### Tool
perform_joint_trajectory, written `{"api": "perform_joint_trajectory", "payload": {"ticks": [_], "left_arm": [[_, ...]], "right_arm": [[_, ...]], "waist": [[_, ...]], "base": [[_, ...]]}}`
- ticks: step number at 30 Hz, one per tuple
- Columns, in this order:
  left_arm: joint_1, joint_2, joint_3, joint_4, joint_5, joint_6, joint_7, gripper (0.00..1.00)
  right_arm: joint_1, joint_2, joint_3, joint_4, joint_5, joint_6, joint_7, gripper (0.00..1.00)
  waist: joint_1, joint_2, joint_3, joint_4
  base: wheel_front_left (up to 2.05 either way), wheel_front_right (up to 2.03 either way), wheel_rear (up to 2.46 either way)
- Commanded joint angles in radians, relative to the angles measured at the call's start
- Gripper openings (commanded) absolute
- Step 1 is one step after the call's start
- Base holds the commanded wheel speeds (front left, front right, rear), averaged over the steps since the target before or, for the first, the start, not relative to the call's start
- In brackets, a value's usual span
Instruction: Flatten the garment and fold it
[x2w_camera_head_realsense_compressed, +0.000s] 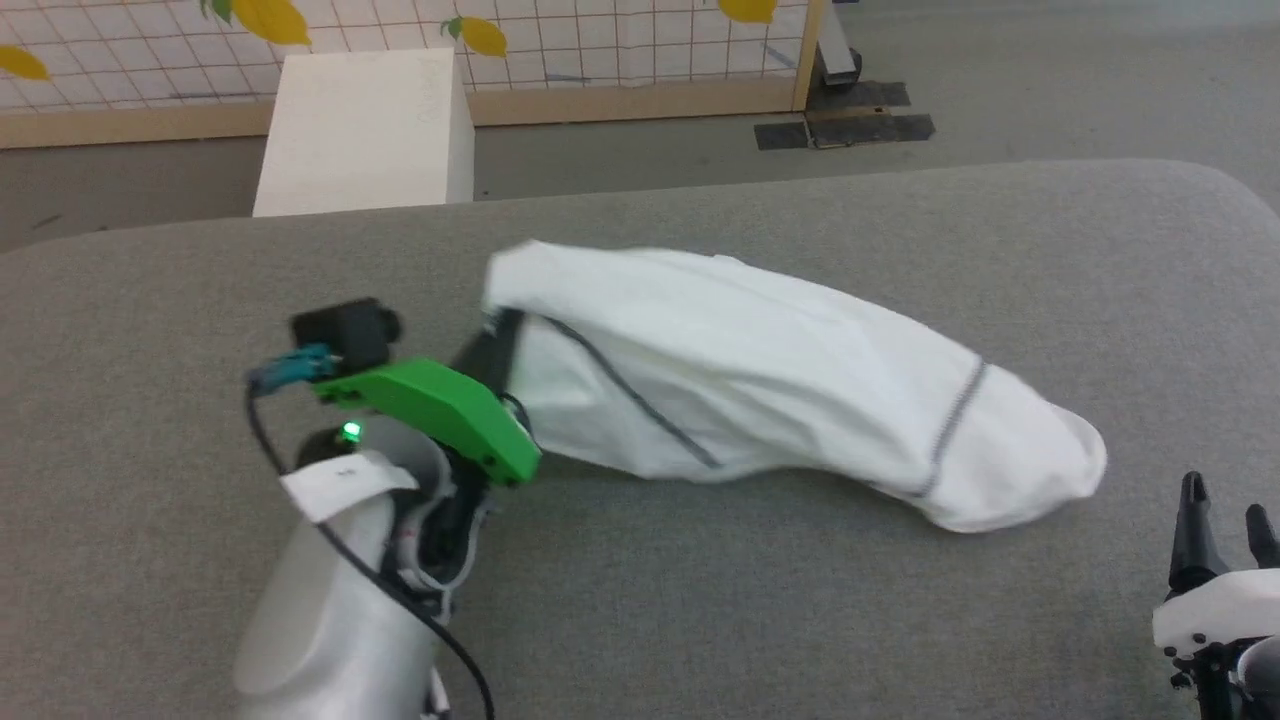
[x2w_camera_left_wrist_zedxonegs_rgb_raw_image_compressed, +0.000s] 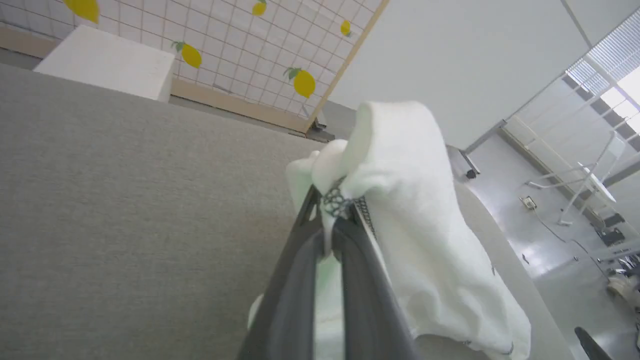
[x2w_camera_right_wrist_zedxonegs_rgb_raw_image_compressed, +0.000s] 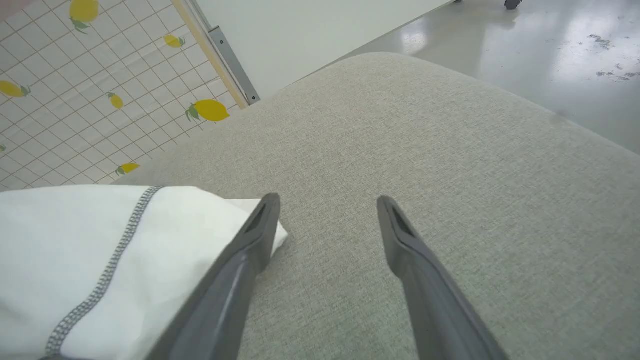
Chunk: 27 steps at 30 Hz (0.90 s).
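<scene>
The garment (x2w_camera_head_realsense_compressed: 760, 375) is a white T-shirt with dark zigzag seams, bunched into a long roll across the middle of the grey padded table (x2w_camera_head_realsense_compressed: 700, 600). My left gripper (x2w_camera_head_realsense_compressed: 497, 335) is shut on its left end. In the left wrist view the two fingers pinch a stitched fold of the garment (x2w_camera_left_wrist_zedxonegs_rgb_raw_image_compressed: 420, 210) at the left gripper (x2w_camera_left_wrist_zedxonegs_rgb_raw_image_compressed: 336, 210). My right gripper (x2w_camera_head_realsense_compressed: 1225, 495) stands open at the lower right, just off the garment's right end. In the right wrist view the right gripper (x2w_camera_right_wrist_zedxonegs_rgb_raw_image_compressed: 327, 202) hovers over bare table with the garment (x2w_camera_right_wrist_zedxonegs_rgb_raw_image_compressed: 100, 260) to the left of its left finger.
A white rectangular box (x2w_camera_head_realsense_compressed: 365, 130) stands on the floor beyond the table's far edge. Behind it runs a tiled wall panel with lemon prints (x2w_camera_head_realsense_compressed: 600, 40). The table's rounded right corner (x2w_camera_head_realsense_compressed: 1230, 200) drops to a glossy floor.
</scene>
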<state>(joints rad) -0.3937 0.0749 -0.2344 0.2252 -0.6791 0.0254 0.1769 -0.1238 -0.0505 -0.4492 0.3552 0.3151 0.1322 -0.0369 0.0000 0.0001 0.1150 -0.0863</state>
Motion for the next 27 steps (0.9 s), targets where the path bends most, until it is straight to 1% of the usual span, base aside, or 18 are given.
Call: {"api": "perform_joint_trajectory", "payload": {"ticks": [1, 2, 4, 5, 7, 8, 9, 10, 11, 13, 14, 16, 17, 19, 20, 23, 24, 27], "left_arm": [[-0.018, 0.031, 0.037, -0.019, 0.013, 0.023, -0.03, 0.0], [-0.017, 0.048, 0.058, -0.031, 0.021, 0.039, -0.044, 0.0], [-0.001, 0.094, 0.096, -0.05, 0.053, 0.086, -0.056, 0.0], [0.016, 0.118, 0.114, -0.057, 0.071, 0.117, -0.053, 0.0], [0.061, 0.139, 0.142, -0.054, 0.077, 0.171, -0.027, 0.0], [0.092, 0.143, 0.147, -0.04, 0.074, 0.196, 0.004, 0.0], [0.116, 0.136, 0.149, -0.026, 0.056, 0.205, 0.033, 0.0], [0.146, 0.127, 0.149, -0.002, 0.037, 0.216, 0.07, 0.26], [0.166, 0.128, 0.141, 0.019, 0.032, 0.219, 0.096, 1.0], [0.195, 0.11, 0.139, 0.051, 0.003, 0.214, 0.124, 1.0], [0.203, 0.104, 0.142, 0.057, -0.007, 0.207, 0.117, 1.0], [0.207, 0.083, 0.168, 0.042, -0.038, 0.182, 0.07, 1.0], [0.208, 0.084, 0.175, 0.029, -0.038, 0.168, 0.038, 1.0], [0.209, 0.093, 0.204, -0.015, -0.021, 0.137, -0.075, 1.0], [0.215, 0.108, 0.215, -0.04, 0.008, 0.123, -0.149, 1.0], [0.246, 0.137, 0.234, -0.083, 0.092, 0.111, -0.336, 1.0], [0.262, 0.14, 0.235, -0.095, 0.121, 0.114, -0.382, 1.0], [0.308, 0.136, 0.233, -0.12, 0.19, 0.12, -0.427, 1.0]], "right_arm": [[-0.003, 0.0, 0.009, 0.004, -0.004, -0.002, -0.007, 1.0], [-0.004, 0.0, 0.013, 0.006, -0.005, -0.002, -0.007, 1.0], [-0.005, 0.0, 0.024, 0.008, -0.005, -0.002, -0.006, 1.0], [-0.006, 0.0, 0.032, 0.009, -0.005, -0.002, -0.005, 1.0], [-0.008, 0.0, 0.043, 0.012, -0.004, -0.002, -0.006, 1.0], [-0.007, 0.0, 0.05, 0.015, -0.002, -0.002, -0.006, 1.0], [-0.007, 0.0, 0.055, 0.018, 0.0, -0.002, -0.007, 1.0], [-0.006, 0.0, 0.062, 0.022, 0.003, -0.002, -0.007, 1.0], [-0.005, 0.0, 0.068, 0.025, 0.004, -0.002, -0.007, 1.0], [-0.002, 0.0, 0.076, 0.032, 0.005, -0.002, -0.009, 1.0], [0.0, 0.0, 0.079, 0.034, 0.004, -0.002, -0.01, 1.0], [0.005, 0.0, 0.081, 0.036, 0.005, -0.002, -0.012, 1.0], [0.007, 0.0, 0.081, 0.035, 0.003, -0.002, -0.012, 1.0], [0.009, 0.0, 0.084, 0.03, 0.0, -0.002, -0.011, 1.0], [0.01, 0.0, 0.089, 0.026, -0.003, -0.002, -0.008, 1.0], [0.009, 0.0, 0.12, 0.009, -0.01, -0.002, 0.008, 1.0], [0.008, 0.0, 0.139, 0.002, -0.015, -0.002, 0.019, 1.0], [0.002, 0.0, 0.215, -0.017, -0.023, -0.002, 0.075, 1.0]], "waist": [[0.0, -0.0001, -0.018, 0.026], [0.0, -0.0001, -0.02, 0.033], [0.0, -0.0001, -0.025, 0.047], [0.0, -0.0001, -0.026, 0.053], [0.0, -0.0001, -0.027, 0.064], [0.0, -0.0001, -0.028, 0.069], [0.0, -0.0001, -0.029, 0.073], [0.0, -0.0001, -0.03, 0.077], [0.0, -0.0001, -0.031, 0.08], [0.0, -0.0001, -0.033, 0.088], [0.0, -0.0001, -0.035, 0.092], [0.0, -0.0001, -0.04, 0.103], [0.0, -0.0001, -0.041, 0.108], [0.0, -0.0001, -0.042, 0.117], [0.0, -0.0001, -0.043, 0.121], [0.0, -0.0001, -0.04, 0.133], [0.0, -0.0001, -0.039, 0.137], [0.0, -0.0001, -0.036, 0.146]], "base": [[0.0, 0.0, 0.0], [0.0, 0.0, 0.0], [0.0, 0.0, 0.0], [0.0, 0.0, 0.0], [0.0, 0.0, 0.0], [0.0, 0.0, 0.0], [0.0, 0.0, 0.0], [0.0, 0.0, 0.0], [0.0, 0.0, 0.0], [0.0, 0.0, 0.0], [0.0, 0.0, 0.0], [0.0, 0.0, 0.0], [0.0, 0.0, 0.0], [0.0, 0.0, 0.0], [0.0, 0.0, 0.0], [0.0, 0.0, 0.0], [0.0, 0.0, 0.0], [0.0, 0.0, 0.0]]}}
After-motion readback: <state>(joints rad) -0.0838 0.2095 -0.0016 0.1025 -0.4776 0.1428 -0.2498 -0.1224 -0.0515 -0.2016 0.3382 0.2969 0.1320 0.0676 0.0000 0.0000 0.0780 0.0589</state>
